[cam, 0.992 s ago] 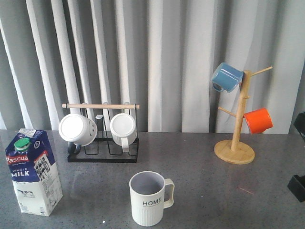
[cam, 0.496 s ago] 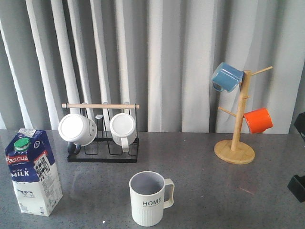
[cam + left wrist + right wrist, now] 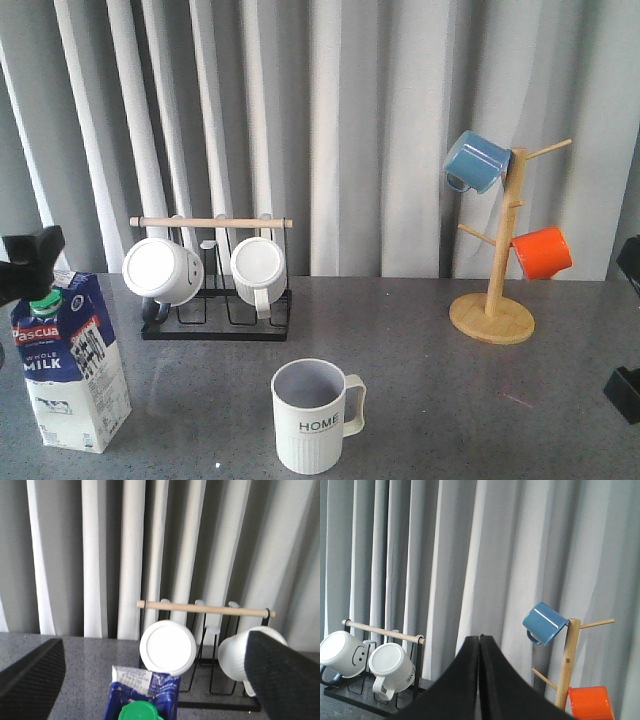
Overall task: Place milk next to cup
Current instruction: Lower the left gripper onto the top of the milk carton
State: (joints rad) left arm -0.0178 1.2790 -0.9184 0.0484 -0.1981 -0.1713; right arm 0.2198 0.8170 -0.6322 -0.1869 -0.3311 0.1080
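The milk (image 3: 70,365), a blue-and-white carton with a green cap, stands upright at the table's front left. The cup (image 3: 313,415), a cream ribbed mug lettered "HOME", stands at the front centre, well apart from the milk. My left gripper (image 3: 25,265) shows at the far left edge, just above and in front of the carton's top. In the left wrist view the left gripper (image 3: 155,640) is open wide, with the carton's gable and green cap (image 3: 142,705) below, between the fingers (image 3: 282,680). My right gripper (image 3: 480,639) is shut and empty; part of it shows at the front view's right edge (image 3: 627,390).
A black wire rack (image 3: 215,322) with a wooden bar holds two white mugs (image 3: 163,270) behind the milk and cup. A wooden mug tree (image 3: 497,290) at the back right carries a blue mug (image 3: 475,160) and an orange mug (image 3: 541,252). Grey curtains hang behind the table.
My left gripper has come into the front view at the far left, above the milk. The milk, the cup and the right arm have not moved.
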